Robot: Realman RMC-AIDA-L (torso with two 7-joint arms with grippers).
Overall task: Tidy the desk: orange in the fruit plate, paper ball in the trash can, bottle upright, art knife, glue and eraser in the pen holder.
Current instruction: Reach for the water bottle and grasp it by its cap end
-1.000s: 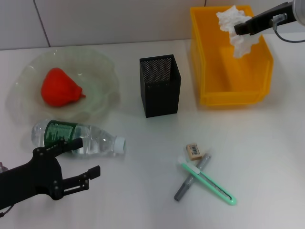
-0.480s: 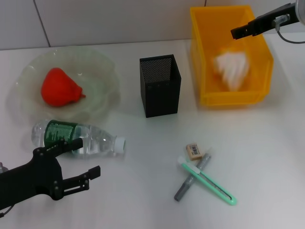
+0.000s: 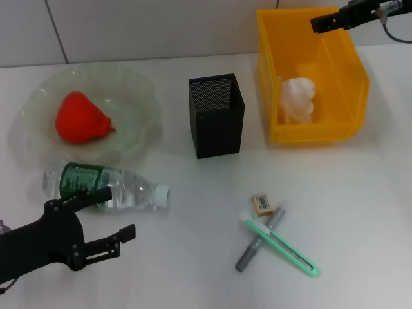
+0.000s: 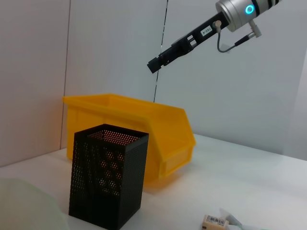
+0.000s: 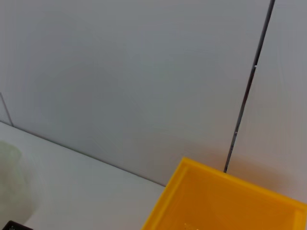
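The orange [image 3: 80, 117] lies in the fruit plate [image 3: 138, 90] at the back left. The paper ball [image 3: 296, 100] rests inside the yellow trash can [image 3: 318, 132]. My right gripper [image 3: 320, 24] is open and empty above the can's far rim; it also shows in the left wrist view [image 4: 154, 63]. The bottle [image 3: 106, 187] lies on its side, cap pointing right. My left gripper [image 3: 121, 210] is open just in front of it. The pen holder [image 3: 215, 116] stands mid-table. The eraser [image 3: 262, 203], green art knife [image 3: 283, 246] and grey glue stick [image 3: 256, 243] lie at the front right.
The art knife and glue stick lie crossed, with the eraser touching their far end. The left wrist view shows the pen holder [image 4: 108, 177] in front of the trash can [image 4: 129, 124]. A tiled wall runs behind the table.
The paper ball left my right gripper, fell and came to rest inside the trash can. The right gripper rose slightly toward the back. The left arm has not moved.
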